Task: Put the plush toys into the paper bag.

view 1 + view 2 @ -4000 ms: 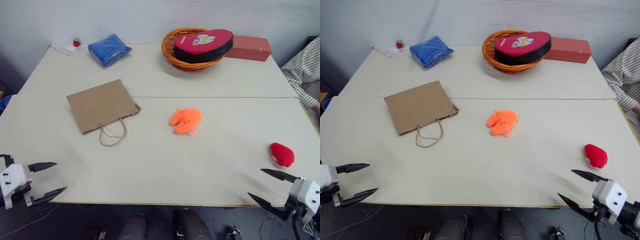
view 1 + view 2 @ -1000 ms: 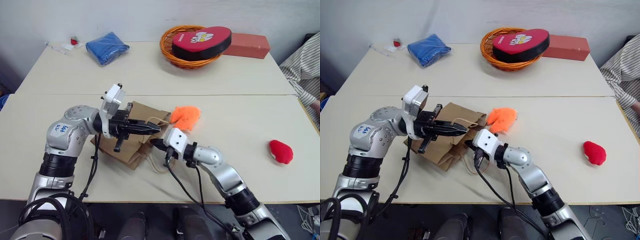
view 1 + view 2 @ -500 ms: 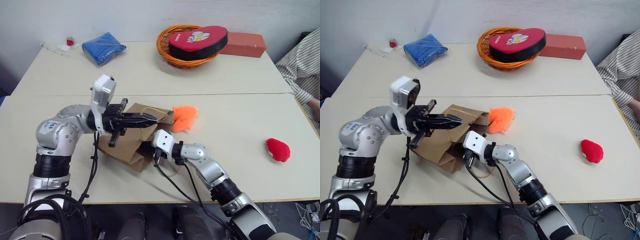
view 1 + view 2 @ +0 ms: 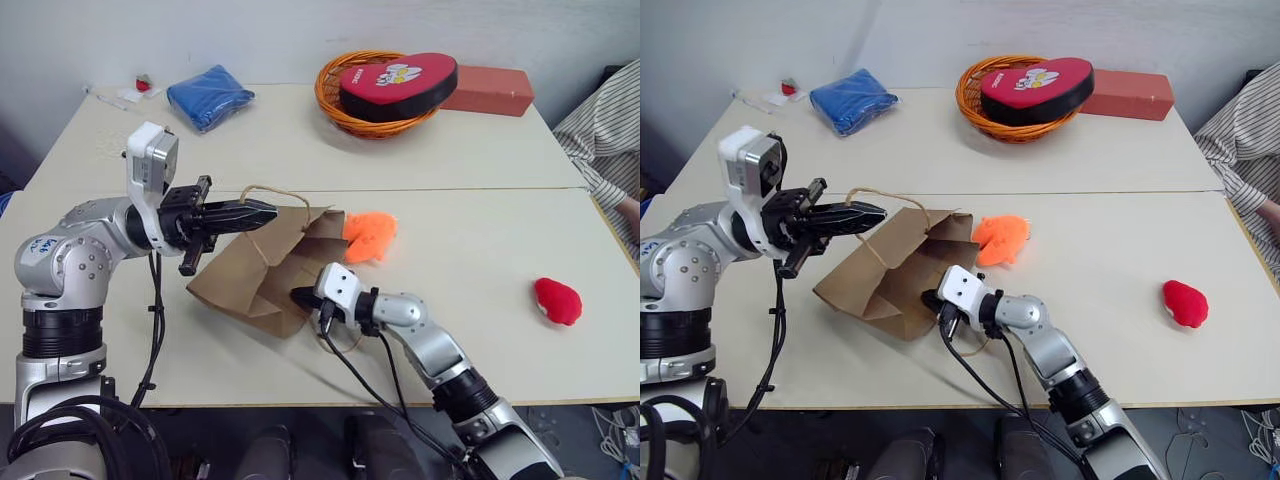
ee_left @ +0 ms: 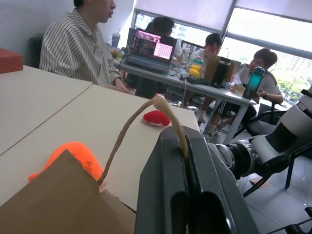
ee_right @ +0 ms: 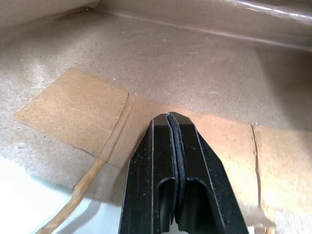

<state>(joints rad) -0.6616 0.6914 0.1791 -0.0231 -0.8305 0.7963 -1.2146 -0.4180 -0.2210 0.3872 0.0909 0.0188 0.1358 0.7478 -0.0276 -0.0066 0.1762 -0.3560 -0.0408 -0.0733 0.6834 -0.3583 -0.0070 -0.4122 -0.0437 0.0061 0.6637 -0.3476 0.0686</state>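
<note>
Where the paper bag (image 4: 255, 270) gapes, the right end effector (image 4: 300, 296) is half-hidden.

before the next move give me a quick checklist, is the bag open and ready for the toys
1. Left gripper shut on a handle of the paper bag, lifting that side: ok.
2. Right gripper shut, its tip inside the bag mouth against the lower paper wall: ok.
3. Bag mouth wide enough for a toy: cannot tell; one side is raised but the paper looks creased.
4. Orange plush toy on the table right beside the bag mouth, not inside: not ok.
5. Red plush toy far from the bag near the table's right edge, not inside: not ok.
6. A free gripper to pick up a toy: not ok.
</note>
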